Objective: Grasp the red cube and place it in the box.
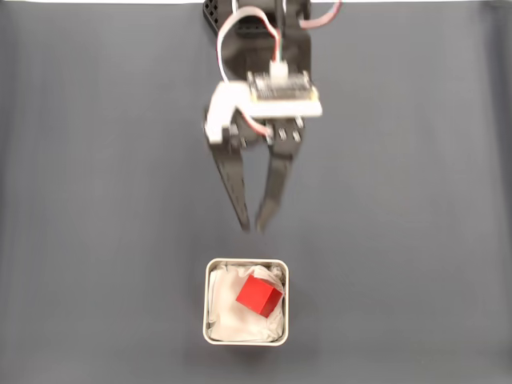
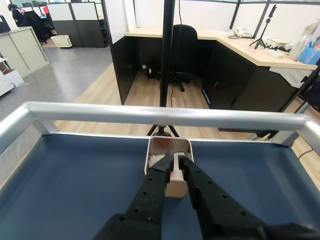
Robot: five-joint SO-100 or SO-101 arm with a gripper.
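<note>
- The gripper hangs above the grey table, empty, its jaws nearly together at the tips with only a narrow gap left; it grasps nothing.
- In the wrist view the gripper points toward the table's far railed edge, with the box just beyond its fingertips.
- The red cube lies tilted inside the box, on the white lining, near the table's lower edge in the fixed view.
- Judging by this, placing looks done; the step in hand is the retreat.
- Next calls only for lifting clear without clipping the box rim.
</note>
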